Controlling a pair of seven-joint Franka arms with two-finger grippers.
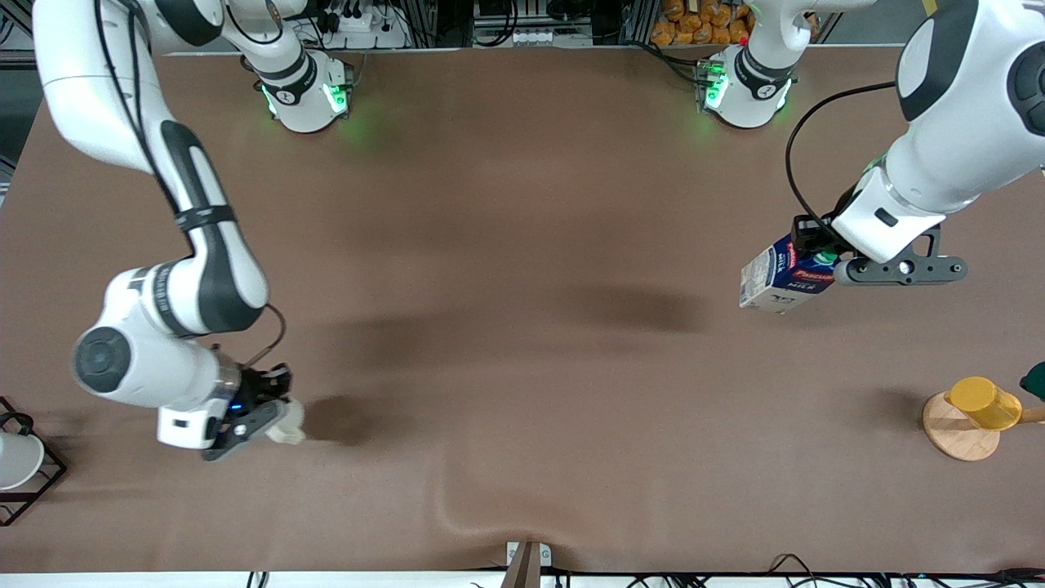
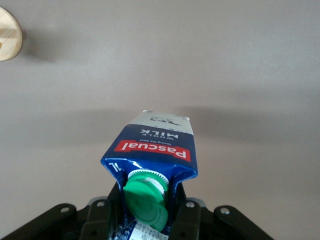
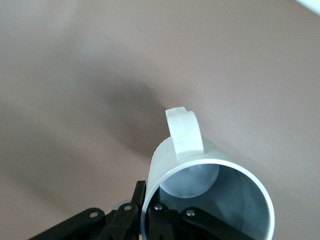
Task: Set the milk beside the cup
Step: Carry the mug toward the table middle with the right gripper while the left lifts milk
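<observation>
My left gripper (image 1: 823, 263) is shut on the milk (image 1: 782, 278), a dark blue carton with a green cap and red label band, and holds it tilted above the table at the left arm's end. In the left wrist view the milk (image 2: 155, 155) sits between my fingers (image 2: 186, 212). My right gripper (image 1: 273, 420) is shut on the rim of the cup (image 1: 287, 423), a light grey-white mug, low over the table at the right arm's end. In the right wrist view the cup (image 3: 210, 195) has one finger (image 3: 137, 200) outside its wall and one inside.
A yellow cup (image 1: 984, 403) lies on a wooden disc base (image 1: 959, 429) near the left arm's end, nearer the front camera than the milk. A white cup in a black wire frame (image 1: 20, 465) stands at the table edge by the right arm's end.
</observation>
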